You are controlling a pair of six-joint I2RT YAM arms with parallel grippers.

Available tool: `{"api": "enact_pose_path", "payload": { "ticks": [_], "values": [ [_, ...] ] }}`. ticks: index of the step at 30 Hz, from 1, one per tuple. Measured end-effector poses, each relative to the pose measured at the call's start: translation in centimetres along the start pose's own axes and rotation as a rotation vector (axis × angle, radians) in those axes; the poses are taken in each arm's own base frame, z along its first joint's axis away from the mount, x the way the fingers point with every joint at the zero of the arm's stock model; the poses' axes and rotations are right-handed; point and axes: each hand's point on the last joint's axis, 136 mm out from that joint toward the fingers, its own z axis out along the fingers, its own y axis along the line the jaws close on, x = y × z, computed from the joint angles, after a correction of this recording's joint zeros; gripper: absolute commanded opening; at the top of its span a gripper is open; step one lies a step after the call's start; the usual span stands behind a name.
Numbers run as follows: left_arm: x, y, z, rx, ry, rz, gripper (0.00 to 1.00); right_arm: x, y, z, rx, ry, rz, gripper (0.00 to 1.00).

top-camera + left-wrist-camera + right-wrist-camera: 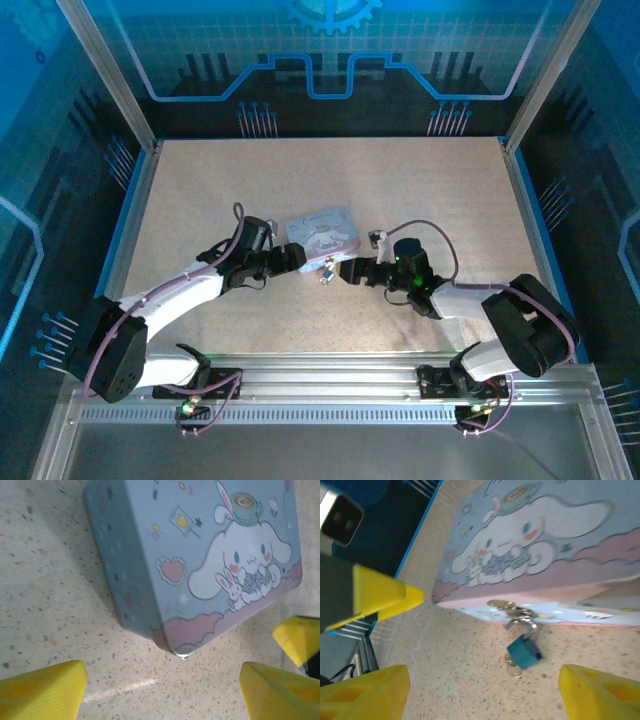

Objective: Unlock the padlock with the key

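Though tiny, 1 padlock [524, 652] on 1 tin [545, 540].

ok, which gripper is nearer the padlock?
The right gripper: the padlock lies just ahead of it, at the tin's edge; the left gripper faces a bare corner.

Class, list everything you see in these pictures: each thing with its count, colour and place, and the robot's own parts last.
tin: one, lavender-blue with a cartoon print, mid-table between the two grippers
padlock: one, teal body with a silvery shackle, hooked to the clasp on the tin's side, down by the table
ring: one, small and silvery, at the padlock's lower end
table: one, beige and speckled, under everything
left gripper: one, yellow fingers, open, pointing at a corner of the tin
right gripper: one, yellow fingers, open, facing the padlock
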Motion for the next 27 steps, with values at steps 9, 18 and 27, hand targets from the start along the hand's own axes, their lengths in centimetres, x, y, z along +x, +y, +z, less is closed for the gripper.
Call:
{"api": "enact_pose_path", "payload": {
  "ticks": [9,18,27],
  "values": [
    [-2.0,1.6,0.7,-0.038,-0.021,-0.052,0.81,2.4,-1.3,2.7,0.036,0.021,0.012,0.65],
    [-3.0,1.4,2.4,-0.051,-0.009,-0.056,0.81,1.9,-2.1,4.6,0.055,-0.007,0.017,0.52],
    [-3.2,1.6,3.6,-0.065,0.006,-0.054,0.81,1.7,-2.9,6.3,0.042,-0.033,0.062,0.46]
  ]
}}
